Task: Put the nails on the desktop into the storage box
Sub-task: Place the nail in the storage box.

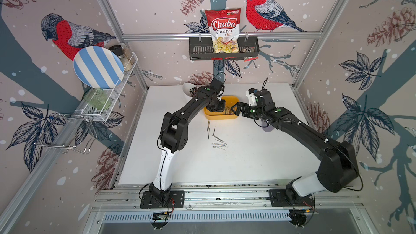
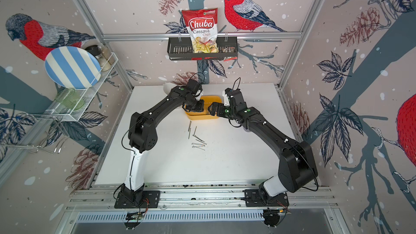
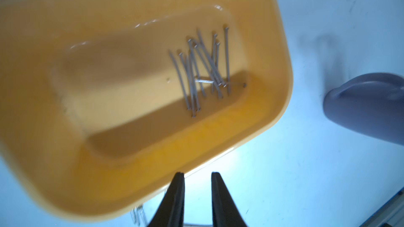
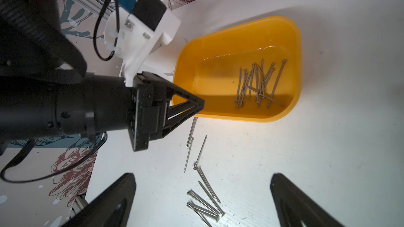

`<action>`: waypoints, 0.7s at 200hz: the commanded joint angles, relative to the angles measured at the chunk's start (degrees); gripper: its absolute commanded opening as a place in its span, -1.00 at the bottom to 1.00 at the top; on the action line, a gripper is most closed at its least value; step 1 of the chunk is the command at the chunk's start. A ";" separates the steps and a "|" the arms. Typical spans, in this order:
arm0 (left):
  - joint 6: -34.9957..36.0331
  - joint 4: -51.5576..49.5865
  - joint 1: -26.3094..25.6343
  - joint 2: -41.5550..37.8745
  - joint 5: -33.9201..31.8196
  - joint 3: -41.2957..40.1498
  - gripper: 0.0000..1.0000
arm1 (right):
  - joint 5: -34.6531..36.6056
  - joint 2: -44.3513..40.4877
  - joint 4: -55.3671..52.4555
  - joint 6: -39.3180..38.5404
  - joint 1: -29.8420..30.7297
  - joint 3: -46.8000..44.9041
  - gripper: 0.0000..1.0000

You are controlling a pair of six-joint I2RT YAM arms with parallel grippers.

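Left wrist view: narrow gap in left claw (image 3: 197, 174), hidden in top views

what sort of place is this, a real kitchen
Likely a mock-kitchen robot cell: left arm and right arm bolted to a rail, aluminium frame, striped plate and chips bag on the walls.

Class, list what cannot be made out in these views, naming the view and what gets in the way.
- Nail count in the storage box: nails overlap, blurred in the left wrist view.
- Grey-purple object: cut by the left wrist view's edge; under the right arm in a top view.
- White object at the back: mostly behind the left arm in both top views.
- Loose nails: too small to count in a top view.
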 commanded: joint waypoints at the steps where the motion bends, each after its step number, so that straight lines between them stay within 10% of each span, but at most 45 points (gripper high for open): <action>1: -0.24 2.25 0.15 -6.26 -1.67 -9.52 -0.48 | 0.94 0.44 1.99 0.85 0.69 -0.35 1.00; 53: -2.17 7.71 -0.62 -12.71 -1.01 -25.49 -0.40 | 1.26 0.04 2.70 0.24 1.43 -3.51 1.00; 140: -1.57 5.30 -2.92 -6.17 -2.97 -20.81 -0.39 | 1.34 -0.99 2.46 -0.90 1.29 -5.49 1.00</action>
